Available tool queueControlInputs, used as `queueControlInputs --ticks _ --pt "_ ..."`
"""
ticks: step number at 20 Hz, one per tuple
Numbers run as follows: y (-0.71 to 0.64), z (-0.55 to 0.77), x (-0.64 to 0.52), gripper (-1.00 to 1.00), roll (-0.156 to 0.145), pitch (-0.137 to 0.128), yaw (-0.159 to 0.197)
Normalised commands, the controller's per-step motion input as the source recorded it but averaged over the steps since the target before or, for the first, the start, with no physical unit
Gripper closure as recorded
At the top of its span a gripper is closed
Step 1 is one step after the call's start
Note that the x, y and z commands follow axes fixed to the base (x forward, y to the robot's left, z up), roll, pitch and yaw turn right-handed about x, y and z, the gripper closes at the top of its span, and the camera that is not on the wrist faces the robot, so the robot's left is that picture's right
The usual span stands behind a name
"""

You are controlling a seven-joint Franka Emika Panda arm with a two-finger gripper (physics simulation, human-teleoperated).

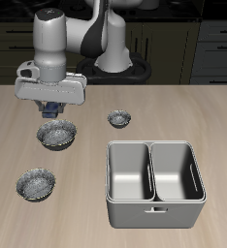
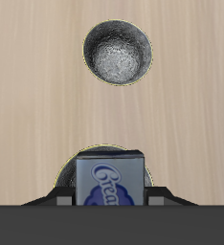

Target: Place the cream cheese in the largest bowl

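Note:
My gripper (image 1: 52, 109) is shut on the cream cheese (image 1: 51, 106), a small dark blue box with a paler label. It hangs just above the largest bowl (image 1: 59, 136), a shiny silver bowl with a speckled inside. In the wrist view the cream cheese (image 2: 109, 184) fills the space between my gripper's (image 2: 111, 194) fingers. Only a strip of the largest bowl's rim (image 2: 81, 157) shows around the box.
A slightly smaller silver bowl (image 1: 36, 184) (image 2: 117, 53) sits nearer the table's front edge. The tiny silver bowl (image 1: 119, 118) lies toward the table's middle. A grey two-compartment bin (image 1: 154, 182) stands near the front.

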Motion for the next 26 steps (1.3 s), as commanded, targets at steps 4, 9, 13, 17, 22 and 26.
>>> queueControlInputs --ticks 4,9,13,17,22,26 --pt "0.0 -0.43 -0.04 1.0 -0.037 0.053 -0.014" --pt "-0.08 -0.23 -0.05 -1.0 -0.064 0.034 0.01" --pt "0.03 -0.12 -0.02 -1.0 0.016 0.03 -0.019" --pt "0.11 -0.05 -0.03 -1.0 0.033 0.025 -0.014" --pt "0.09 0.07 -0.06 -1.0 0.014 -0.005 0.002" --pt "0.06 0.08 -0.13 -1.0 0.01 -0.011 -0.018"
